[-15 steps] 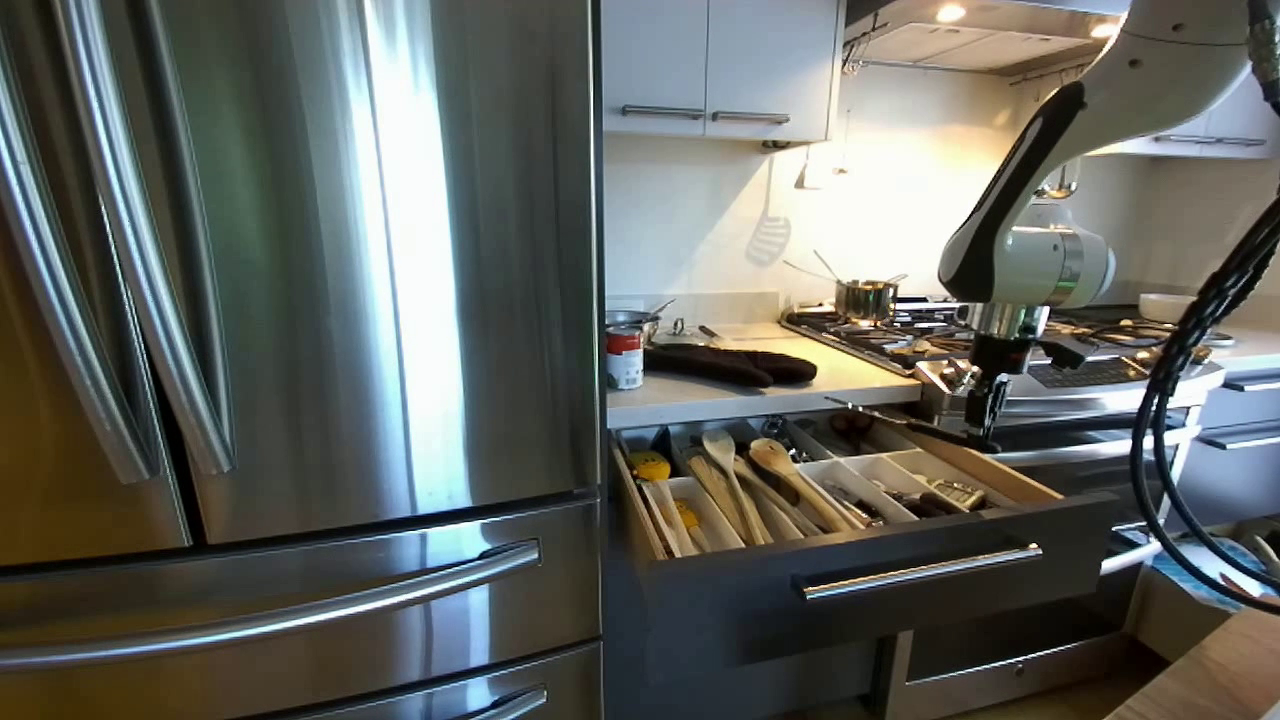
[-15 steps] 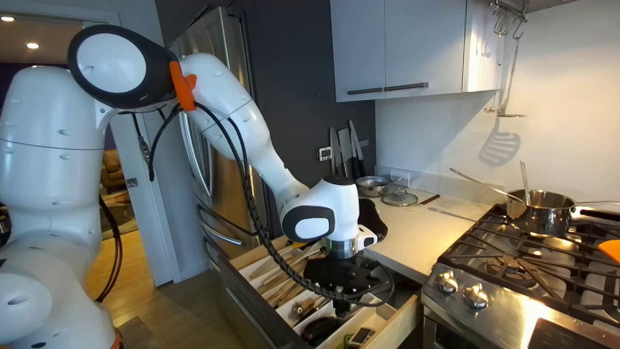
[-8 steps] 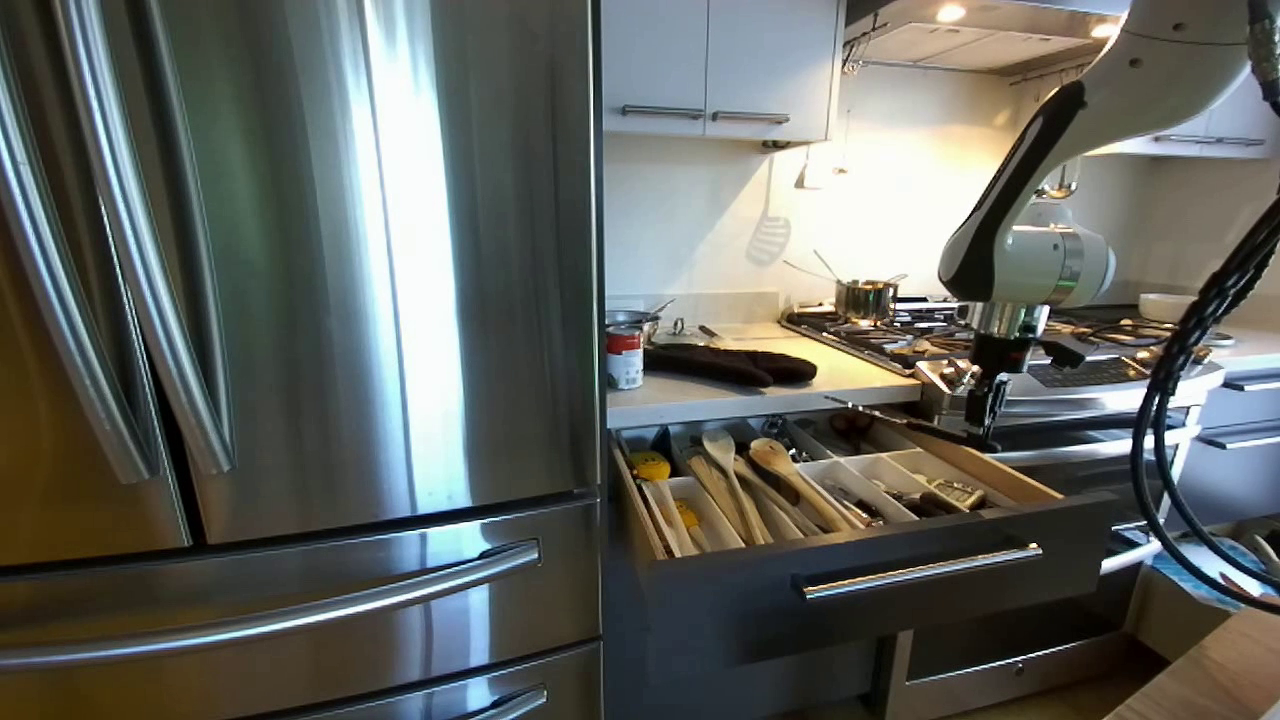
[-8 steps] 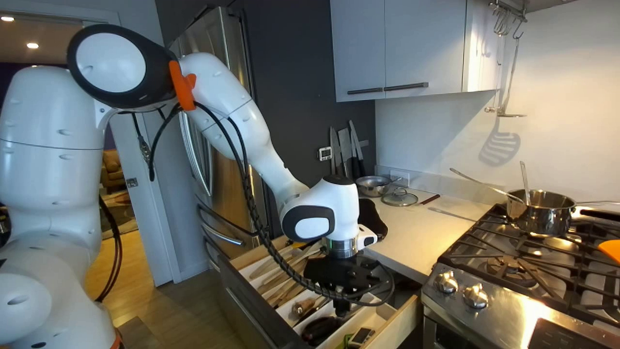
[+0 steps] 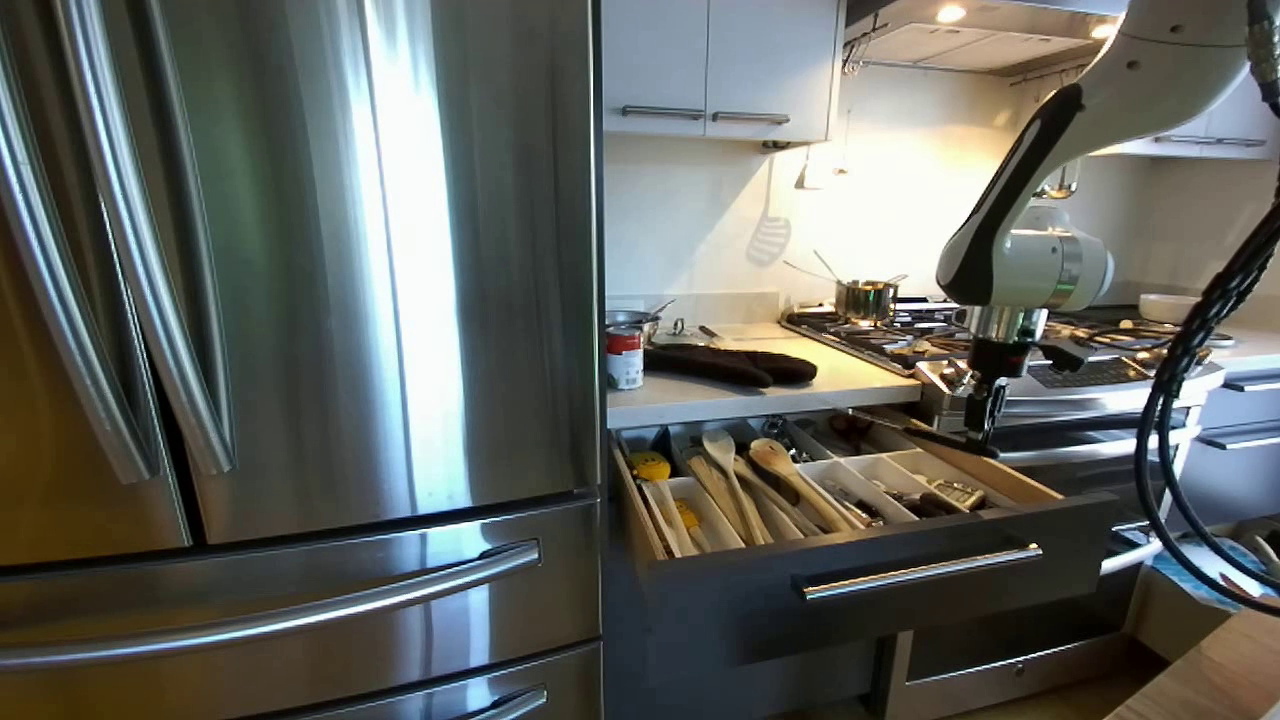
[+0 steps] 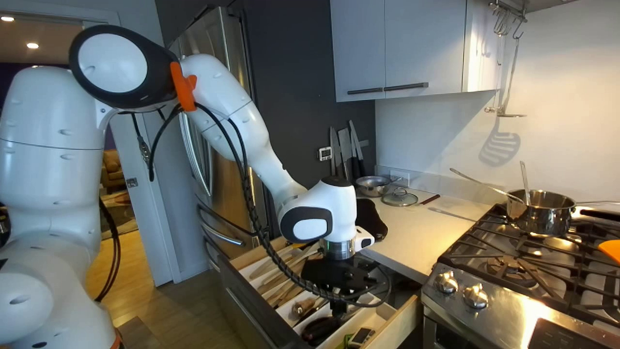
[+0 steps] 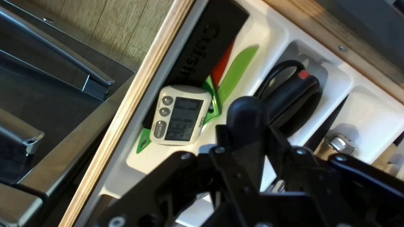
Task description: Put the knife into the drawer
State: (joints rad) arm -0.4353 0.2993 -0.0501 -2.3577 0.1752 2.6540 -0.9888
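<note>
Knife (image 5: 940,437) above pulled-out drawer (image 5: 870,610), not yet inside; dark handle (image 7: 247,118) toward drawer's front, thin blade (image 5: 878,419) toward drawer's back. Fingers (image 5: 984,408) clenched on handle, near its butt end. Judged light and stiff, handle perhaps slick; handle right place to hold, though grip so far back may let blade droop or swing. Lower, inside drawer: kitchen timer (image 7: 180,115); farther across drawer, wooden spoons (image 5: 772,457).

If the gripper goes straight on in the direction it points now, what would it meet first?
Most likely the black tool in the white tray, below the gripper and its held knife; depth is unclear, so the tray itself might come first.
</note>
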